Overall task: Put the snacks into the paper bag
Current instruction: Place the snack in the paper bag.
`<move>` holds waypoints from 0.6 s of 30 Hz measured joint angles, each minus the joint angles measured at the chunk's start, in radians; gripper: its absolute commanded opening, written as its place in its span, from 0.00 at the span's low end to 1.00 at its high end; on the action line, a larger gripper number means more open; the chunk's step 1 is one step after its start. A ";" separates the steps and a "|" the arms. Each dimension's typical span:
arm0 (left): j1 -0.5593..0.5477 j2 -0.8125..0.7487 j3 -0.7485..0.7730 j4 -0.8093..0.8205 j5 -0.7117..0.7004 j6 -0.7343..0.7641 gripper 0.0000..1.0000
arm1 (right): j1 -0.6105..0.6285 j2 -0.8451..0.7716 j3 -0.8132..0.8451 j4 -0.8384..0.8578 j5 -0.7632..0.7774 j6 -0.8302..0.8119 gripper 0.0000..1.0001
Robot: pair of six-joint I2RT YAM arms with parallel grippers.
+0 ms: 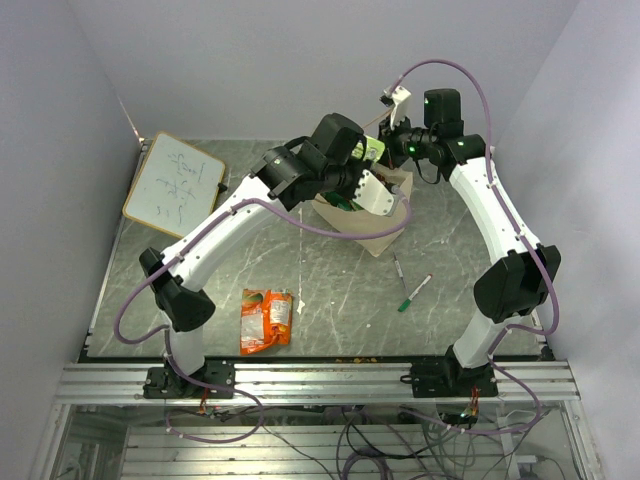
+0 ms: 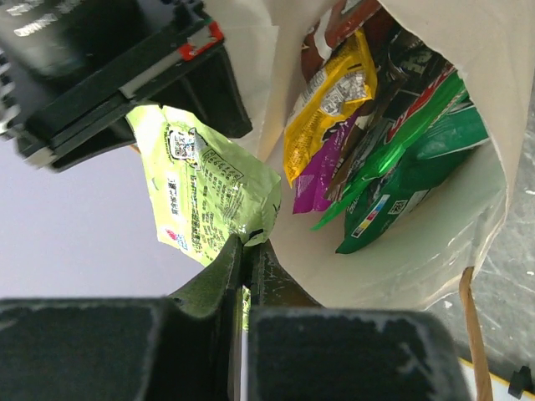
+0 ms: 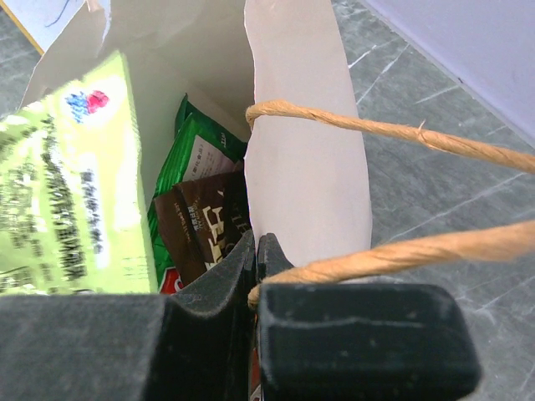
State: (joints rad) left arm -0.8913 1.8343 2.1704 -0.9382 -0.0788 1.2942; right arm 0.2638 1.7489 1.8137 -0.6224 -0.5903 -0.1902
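The paper bag [image 1: 385, 228] stands at the table's middle back, mouth open. My left gripper [image 1: 368, 172] is above its mouth, shut on the corner of the small pale green packet [image 2: 205, 188], which hangs over the opening. Inside the bag are a yellow M&M's packet [image 2: 330, 96], a purple pouch [image 2: 322, 171], green bags [image 2: 410, 167] and a brown bag [image 3: 205, 217]. My right gripper [image 3: 255, 241] is shut on the bag's rim [image 3: 305, 167] beside a twisted handle [image 3: 393, 132] and holds it up. An orange bag [image 1: 265, 320] lies on the table at the near left.
A wood-framed whiteboard [image 1: 175, 183] lies at the back left. Two marker pens [image 1: 414, 292] lie to the right of the middle, in front of the paper bag. Walls close the table in at the back and on both sides.
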 measured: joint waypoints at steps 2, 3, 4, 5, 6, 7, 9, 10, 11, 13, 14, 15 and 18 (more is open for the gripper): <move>0.002 0.012 -0.011 0.002 -0.011 0.023 0.07 | 0.000 -0.001 0.000 0.002 0.003 0.003 0.00; 0.003 0.019 -0.014 0.003 -0.016 0.033 0.07 | 0.000 -0.002 0.000 0.003 0.005 0.004 0.00; 0.003 0.026 -0.016 0.003 -0.016 0.039 0.07 | 0.000 -0.002 0.000 0.004 0.006 0.006 0.00; 0.004 0.034 -0.016 0.003 -0.018 0.044 0.07 | 0.000 -0.002 0.000 0.005 0.007 0.007 0.00; 0.005 0.043 -0.016 0.003 -0.018 0.048 0.07 | 0.000 -0.002 0.000 0.005 0.009 0.007 0.00; 0.005 0.052 -0.016 0.002 -0.018 0.051 0.07 | 0.000 -0.002 0.000 0.005 0.011 0.007 0.00; 0.006 0.074 -0.008 -0.003 -0.016 0.054 0.07 | 0.000 -0.002 0.000 0.005 0.018 0.011 0.00; 0.006 0.087 -0.004 -0.005 -0.014 0.055 0.07 | 0.000 -0.002 0.000 0.007 0.023 0.013 0.00; 0.006 0.096 -0.002 -0.006 -0.011 0.056 0.07 | 0.000 -0.002 0.000 0.008 0.029 0.015 0.00; 0.006 0.114 -0.002 -0.013 -0.005 0.057 0.07 | 0.000 -0.003 0.000 0.015 0.045 0.023 0.00; 0.006 0.123 -0.002 -0.017 -0.002 0.058 0.07 | 0.000 -0.003 0.000 0.018 0.050 0.027 0.00; 0.006 0.129 -0.002 -0.020 0.002 0.060 0.07 | 0.000 -0.003 0.000 0.019 0.053 0.031 0.00; 0.006 0.145 -0.002 -0.028 0.017 0.060 0.08 | 0.000 -0.003 0.000 0.021 0.058 0.041 0.00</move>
State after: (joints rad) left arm -0.8848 1.9797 2.1685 -0.9665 -0.0616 1.3544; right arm 0.2638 1.7462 1.8137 -0.6010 -0.5327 -0.1493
